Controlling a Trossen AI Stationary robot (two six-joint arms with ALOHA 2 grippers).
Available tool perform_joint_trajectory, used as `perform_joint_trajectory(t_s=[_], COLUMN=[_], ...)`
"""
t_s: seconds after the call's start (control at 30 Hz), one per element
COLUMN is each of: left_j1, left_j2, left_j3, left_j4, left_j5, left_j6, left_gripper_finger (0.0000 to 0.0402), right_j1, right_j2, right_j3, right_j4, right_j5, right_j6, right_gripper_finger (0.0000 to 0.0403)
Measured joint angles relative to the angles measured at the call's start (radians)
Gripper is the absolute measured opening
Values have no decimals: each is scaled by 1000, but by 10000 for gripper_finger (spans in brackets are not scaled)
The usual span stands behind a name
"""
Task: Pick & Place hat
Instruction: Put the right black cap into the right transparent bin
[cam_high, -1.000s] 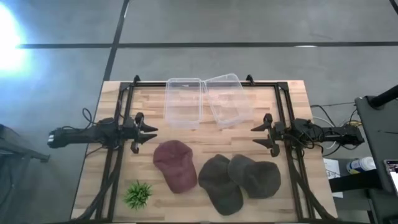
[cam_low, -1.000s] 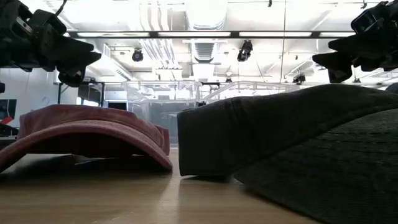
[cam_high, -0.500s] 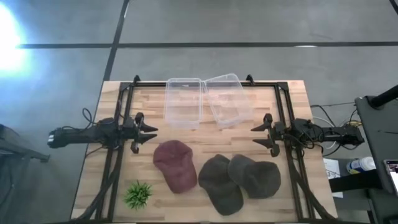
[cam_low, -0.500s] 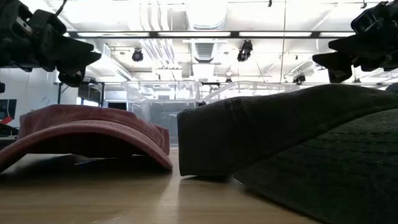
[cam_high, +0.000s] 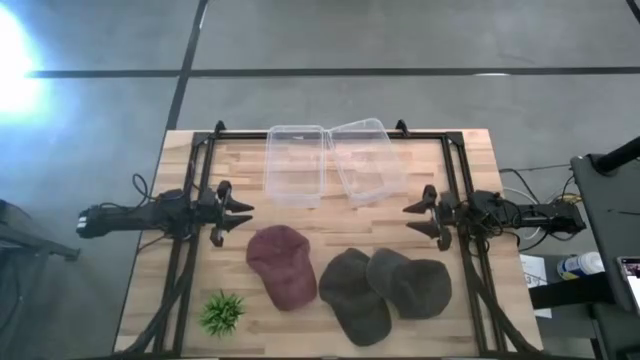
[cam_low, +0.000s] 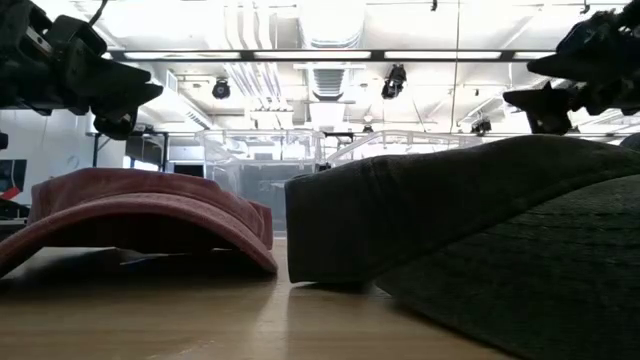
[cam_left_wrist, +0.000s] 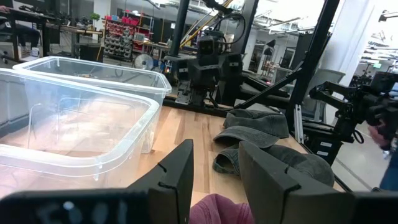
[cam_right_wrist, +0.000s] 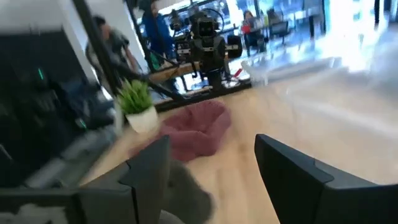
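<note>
High view: the left gripper (cam_high: 243, 212) hangs at the table's (cam_high: 160, 230) 9 o'clock edge, fingers spread and holding nothing; the right gripper (cam_high: 408, 215) mirrors it at 3 o'clock, also spread and bare. A red hat (cam_high: 281, 264) lies between 7 and 8 o'clock of centre, with two dark hats (cam_high: 388, 288) overlapping at 4 o'clock. Two clear bins (cam_high: 330, 162) sit side by side at 12 o'clock, and a small plant (cam_high: 221, 312) at 7 o'clock.

Low view: the red hat (cam_low: 140, 225) rests flat on the wood beside the dark hats (cam_low: 460, 225), both grippers well above them.

Left wrist view: fingers (cam_left_wrist: 177, 180) parted, with bins (cam_left_wrist: 74, 118) and dark hats (cam_left_wrist: 261, 140) beyond.

Right wrist view: blurred, but the fingers (cam_right_wrist: 295, 180) look parted; the red hat (cam_right_wrist: 193, 130) and plant (cam_right_wrist: 135, 102) lie ahead.
</note>
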Motion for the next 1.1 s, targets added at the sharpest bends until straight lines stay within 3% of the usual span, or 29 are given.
perform_joint_trajectory(t_s=[0.1, 0.23, 0.3, 0.43, 0.6, 0.83, 0.97, 1.03, 1.1], left_j1=[0, 0, 0, 0, 0, 0, 0, -1, -3], left_j2=[0, 0, 0, 0, 0, 2, 2, 2, 2], left_j3=[0, 0, 0, 0, 0, 0, 0, 0, 4], left_j4=[0, 0, 0, 0, 0, 0, 17, 78, 155], left_j5=[0, 0, 0, 0, 0, -1, -83, -87, -56], left_j6=[0, 0, 0, 0, 0, 0, -8, -157, -472], left_gripper_finger=[121, 121, 121, 121, 121, 121, 121, 121, 121], right_j1=[0, 0, 0, 2, 21, 88, 129, 158, 187], right_j2=[2, 4, 17, 38, 119, 293, 399, 456, 508], right_j3=[0, 1, 0, 1, 0, 0, 0, 0, 5], right_j4=[20, 67, 62, 103, 114, 101, 92, 92, 88], right_j5=[25, 31, 32, -1, -227, -239, -238, -239, -239], right_j6=[201, 681, 815, 885, 1049, 1289, 1444, 1533, 1617], right_gripper_finger=[228, 228, 228, 228, 228, 228, 228, 228, 228])
